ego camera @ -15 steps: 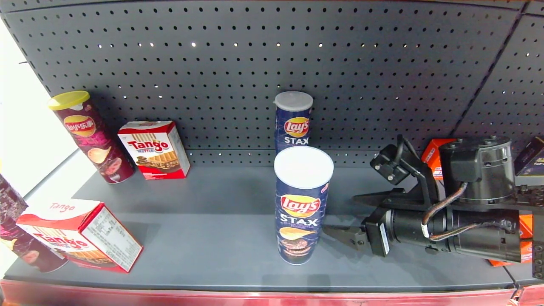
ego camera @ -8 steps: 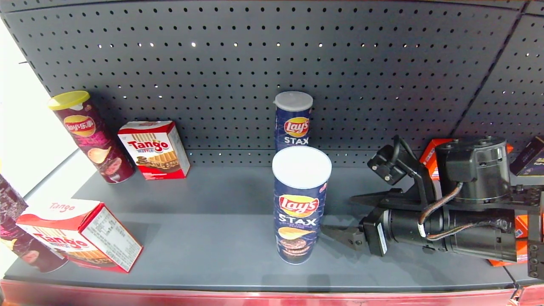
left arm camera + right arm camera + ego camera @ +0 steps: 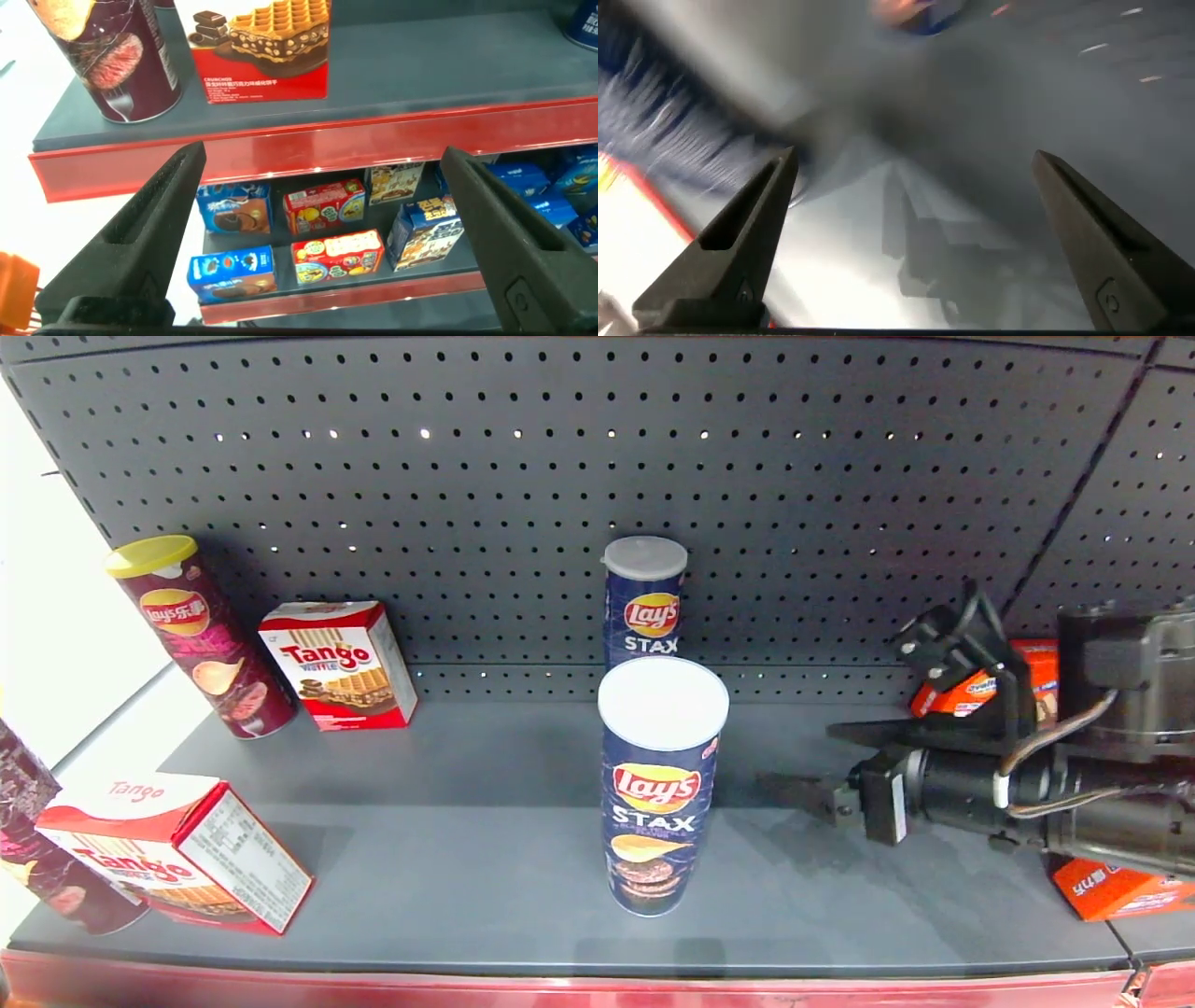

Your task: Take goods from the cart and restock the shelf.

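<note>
Two blue chip cans stand upright mid-shelf, the front can [image 3: 663, 784] near the shelf edge and the back can [image 3: 644, 602] against the pegboard. My right gripper [image 3: 795, 758] lies level just above the shelf, right of the front can with a gap between them. It is open and holds nothing. In the right wrist view the right gripper [image 3: 915, 161] shows spread fingers over the blurred grey shelf. My left gripper [image 3: 322, 157] is open and empty, below the shelf's red front edge [image 3: 280, 154].
A maroon can [image 3: 201, 635] and a wafer box [image 3: 341, 663] stand at the back left. Another wafer box [image 3: 177, 863] lies at the front left. Orange boxes [image 3: 1116, 887] sit behind the right arm. Lower shelves hold small snack boxes [image 3: 327, 257].
My right gripper has drawn back to the right, away from the front blue can, which stays upright after a slight shift left. More of the orange boxes now shows.
</note>
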Available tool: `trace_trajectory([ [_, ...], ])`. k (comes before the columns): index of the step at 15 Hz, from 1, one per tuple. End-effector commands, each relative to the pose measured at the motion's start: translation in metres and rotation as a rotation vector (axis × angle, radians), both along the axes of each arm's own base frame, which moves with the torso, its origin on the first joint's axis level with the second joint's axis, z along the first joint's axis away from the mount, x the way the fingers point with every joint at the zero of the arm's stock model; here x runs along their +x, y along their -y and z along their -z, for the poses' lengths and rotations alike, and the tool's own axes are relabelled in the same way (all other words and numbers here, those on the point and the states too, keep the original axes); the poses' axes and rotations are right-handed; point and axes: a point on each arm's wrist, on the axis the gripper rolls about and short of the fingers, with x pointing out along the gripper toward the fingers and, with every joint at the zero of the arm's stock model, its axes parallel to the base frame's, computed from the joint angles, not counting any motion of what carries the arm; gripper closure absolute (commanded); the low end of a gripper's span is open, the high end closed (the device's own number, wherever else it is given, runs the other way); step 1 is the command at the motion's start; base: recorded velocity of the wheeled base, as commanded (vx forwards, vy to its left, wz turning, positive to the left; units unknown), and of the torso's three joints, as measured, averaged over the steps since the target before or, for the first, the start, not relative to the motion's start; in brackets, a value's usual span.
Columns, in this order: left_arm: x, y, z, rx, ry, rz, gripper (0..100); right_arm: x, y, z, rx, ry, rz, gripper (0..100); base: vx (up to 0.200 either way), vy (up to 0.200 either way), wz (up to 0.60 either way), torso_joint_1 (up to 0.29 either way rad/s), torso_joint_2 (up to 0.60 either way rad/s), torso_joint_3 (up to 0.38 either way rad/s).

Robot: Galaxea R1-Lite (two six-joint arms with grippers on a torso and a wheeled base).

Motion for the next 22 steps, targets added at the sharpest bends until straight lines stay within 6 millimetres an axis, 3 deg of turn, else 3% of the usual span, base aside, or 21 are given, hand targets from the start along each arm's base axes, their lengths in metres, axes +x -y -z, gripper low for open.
trace_trajectory([
  [1,0.0,0.0,0.0,0.001,-0.001,-0.001,0,-0.021,0.053,-0.045,0.089,0.177,0.175,0,0.0,0.0,0.0,0.0,0.0,0.0],
  [2,0.0,0.0,0.0,0.001,-0.001,0.001,0,-0.034,0.067,-0.053,0.111,0.217,0.224,0,0.0,0.0,0.0,0.0,0.0,0.0],
  [3,0.0,0.0,0.0,0.001,-0.001,0.001,0,-0.062,0.089,-0.058,0.137,0.274,0.303,0,0.0,0.0,0.0,0.0,0.0,0.0],
  [5,0.0,0.0,0.0,0.004,-0.001,0.001,0,-0.095,0.107,-0.049,0.139,0.315,0.383,0,0.0,0.0,0.0,0.0,0.0,0.0],
  [7,0.0,0.0,0.0,0.005,-0.001,0.002,0,-0.162,0.124,-0.001,0.125,0.377,0.516,0,0.0,0.0,0.0,0.0,0.0,0.0],
  [10,0.0,0.0,0.0,0.004,-0.001,0.001,0,-0.199,0.131,0.037,0.112,0.388,0.557,0,0.0,0.0,0.0,0.0,0.0,0.0],
  [11,0.0,0.0,0.0,0.004,-0.001,0.001,0,-0.216,0.133,0.06,0.094,0.349,0.509,0,0.0,0.0,0.0,0.0,0.0,0.0],
  [15,0.0,0.0,0.0,0.005,-0.001,0.001,0,-0.241,0.137,0.097,0.07,0.335,0.526,0,0.0,0.0,0.0,0.0,0.0,0.0],
  [16,0.0,0.0,0.0,0.008,0.0,0.002,0,-0.238,0.137,0.102,0.075,0.336,0.53,0,0.0,0.0,0.0,0.0,0.0,0.0],
  [18,0.0,0.0,0.0,0.034,0.003,0.007,0,-0.227,0.136,0.132,0.06,0.315,0.557,0,0.0,0.0,0.0,0.0,0.0,0.0],
  [22,0.0,0.0,0.0,0.037,0.004,0.009,0,-0.227,0.132,0.137,0.094,0.251,0.394,0,0.0,0.0,0.0,0.0,0.0,0.0],
])
